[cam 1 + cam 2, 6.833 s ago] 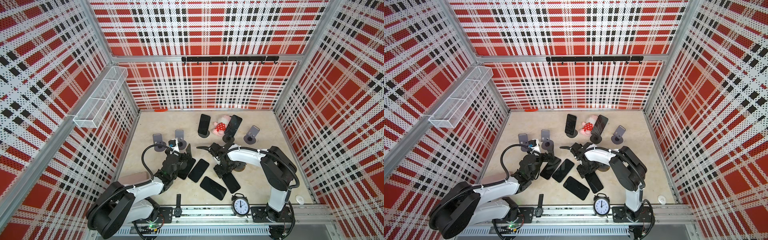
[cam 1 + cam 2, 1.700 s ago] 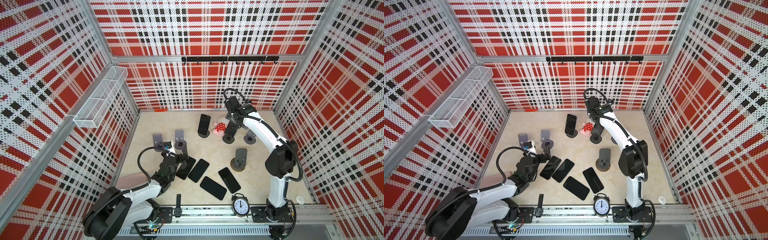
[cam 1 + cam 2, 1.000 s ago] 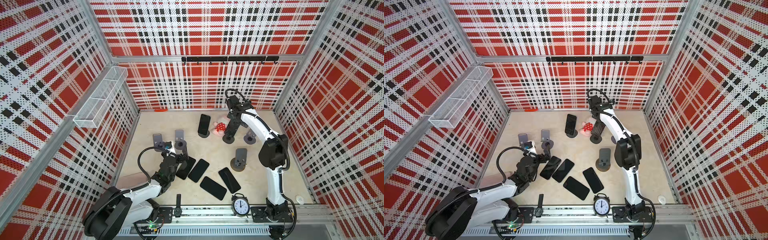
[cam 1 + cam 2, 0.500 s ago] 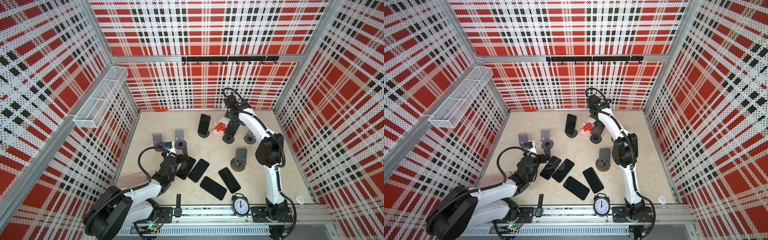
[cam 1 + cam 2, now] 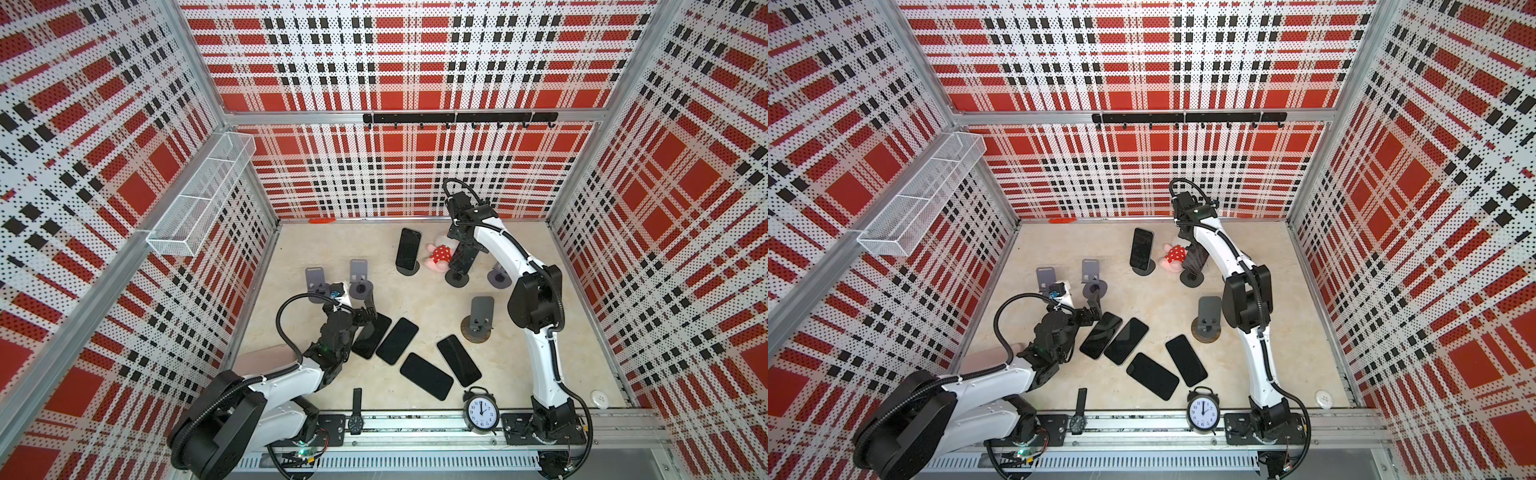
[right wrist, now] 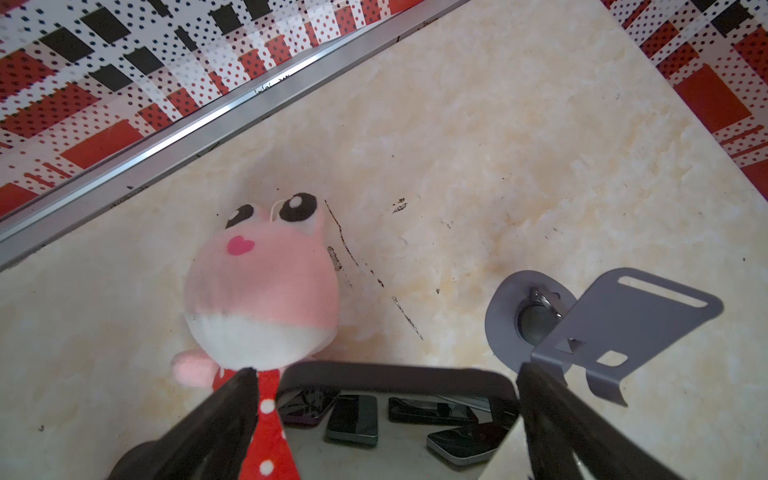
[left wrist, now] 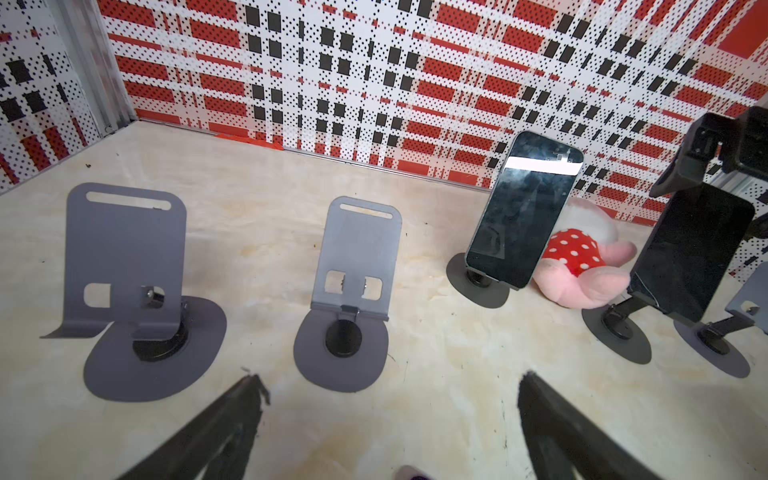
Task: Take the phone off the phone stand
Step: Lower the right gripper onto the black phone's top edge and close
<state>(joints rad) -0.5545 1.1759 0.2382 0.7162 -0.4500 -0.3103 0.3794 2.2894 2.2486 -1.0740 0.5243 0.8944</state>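
Step in hand: grasp approach on the phone (image 7: 694, 253) at far right-centre. It leans on its phone stand (image 7: 615, 328) just right of the pink plush toy (image 6: 262, 299), and the right gripper (image 6: 386, 372) has its jaws wide, one finger either side of the phone's top edge, not closed on it. The left gripper (image 7: 390, 376) is likewise wide and empty, hovering near left beside the flat phones (image 5: 399, 340). Next move, by my judgement: pinch the phone's side edges, then lift along the stand's back plate so the lip releases without tipping the base.
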